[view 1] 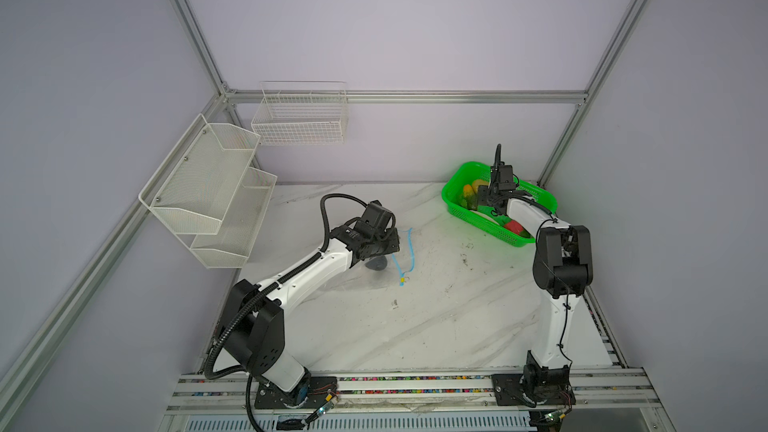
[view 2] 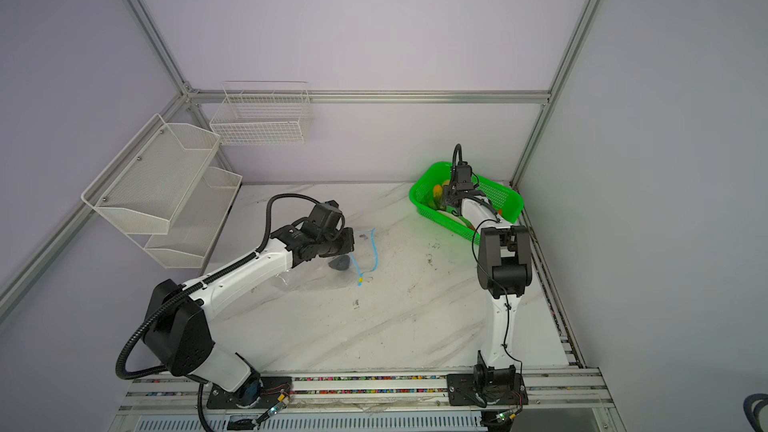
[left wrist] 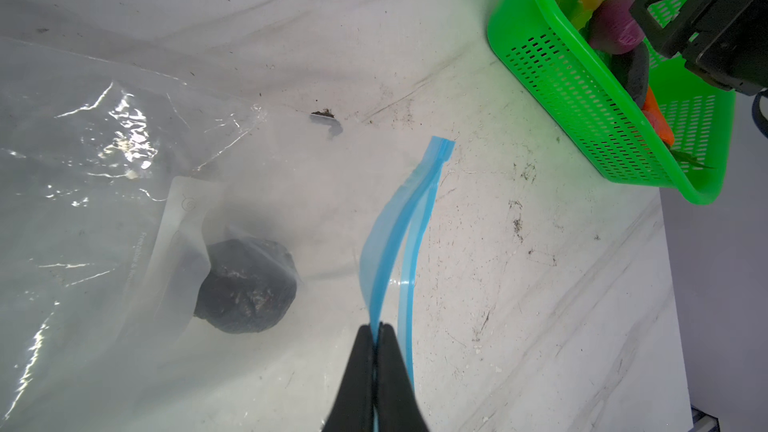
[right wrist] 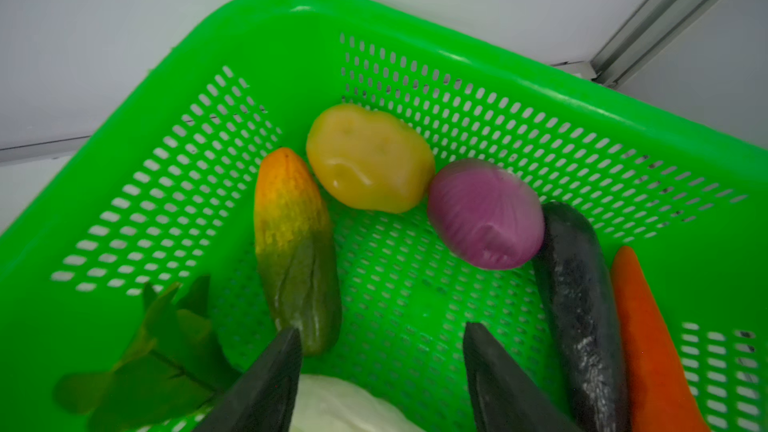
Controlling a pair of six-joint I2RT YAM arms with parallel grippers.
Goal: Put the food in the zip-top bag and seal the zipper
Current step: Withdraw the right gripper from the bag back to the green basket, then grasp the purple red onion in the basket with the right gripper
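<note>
Pinching zipper [left wrist: 395,234]: left hand [left wrist: 377,328] clamped on one blue lip; bag [left wrist: 104,160] lies on counter [left wrist: 519,284], mouth open, avocado [left wrist: 247,284] inside; right hand [right wrist: 380,328] spread, empty, over basket [right wrist: 415,56] holding other food [right wrist: 370,157].

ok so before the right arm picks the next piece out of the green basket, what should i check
1. left gripper fingers shut on the upper strip of the zipper: ok
2. zip-top bag mouth open, the two blue strips apart: ok
3. dark piece already inside the bag: ok
4. right gripper open and empty over the green basket: ok
5. food left in the basket ahead of it, such as the yellow piece and purple piece: ok
6. which piece the open fingers are lined up on: cannot tell
</note>
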